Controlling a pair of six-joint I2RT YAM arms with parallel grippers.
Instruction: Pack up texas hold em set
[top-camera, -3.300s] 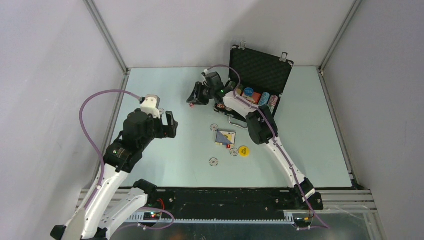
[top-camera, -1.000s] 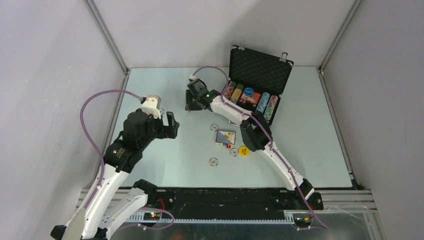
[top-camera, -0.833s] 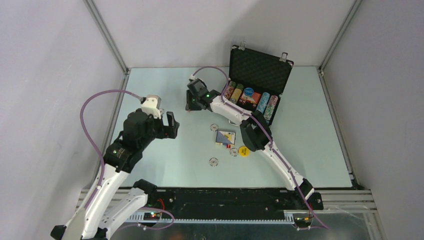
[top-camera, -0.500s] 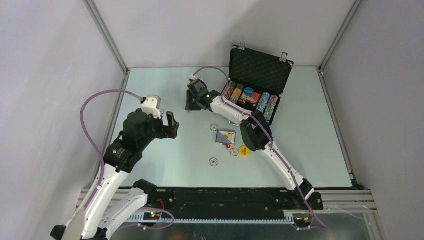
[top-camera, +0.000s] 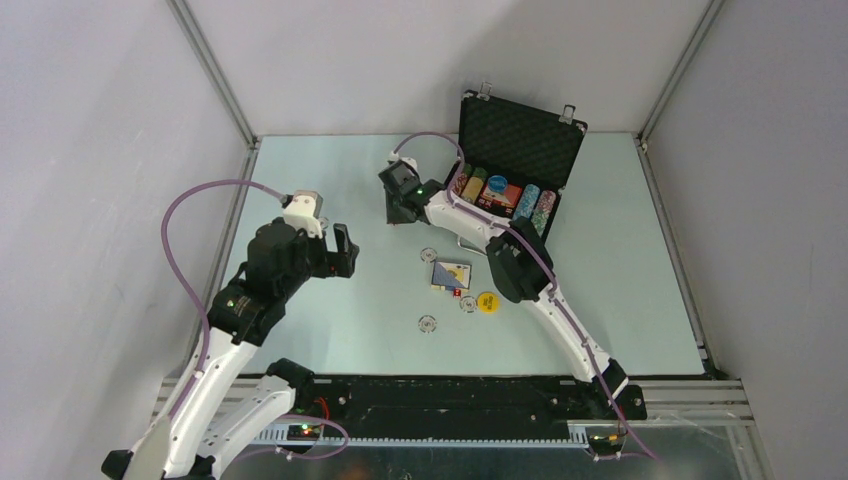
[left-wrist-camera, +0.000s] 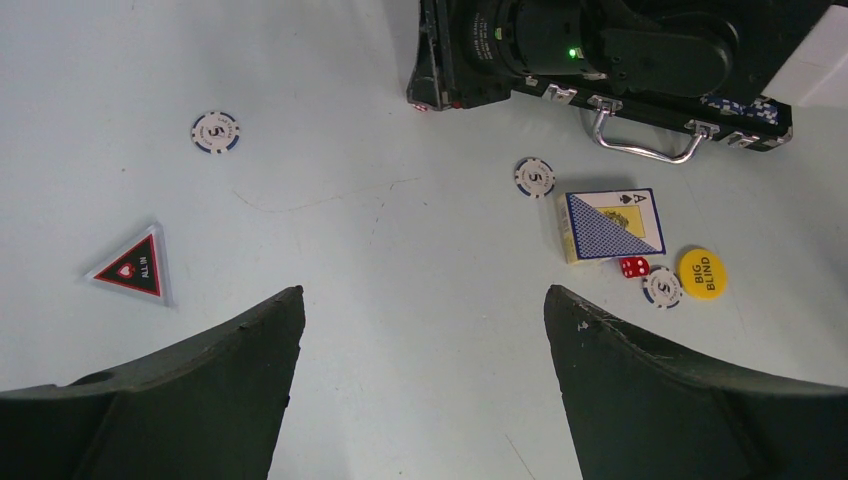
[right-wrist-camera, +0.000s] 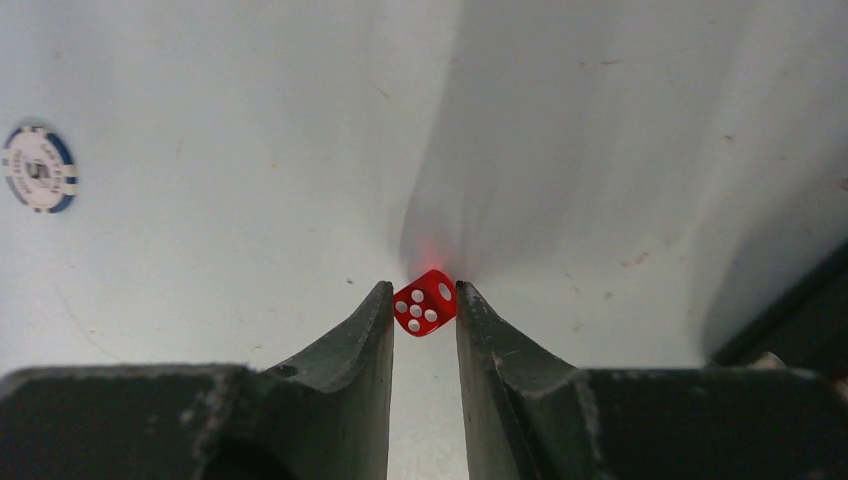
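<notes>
We've got the right jaws clamped on the red die (right-wrist-camera: 424, 302) beside the open case (top-camera: 520, 140), likely to drop it in; left jaws gape empty over the tabletop (top-camera: 330, 320), clear of that reach.

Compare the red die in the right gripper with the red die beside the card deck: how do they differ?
The gripped die is pinched between the right gripper's fingers; the loose die lies free on the table. The gripped die is near the briefcase; the loose die sits at the card deck's corner, by the yellow disc. Both are small, red, white-pipped.
</notes>
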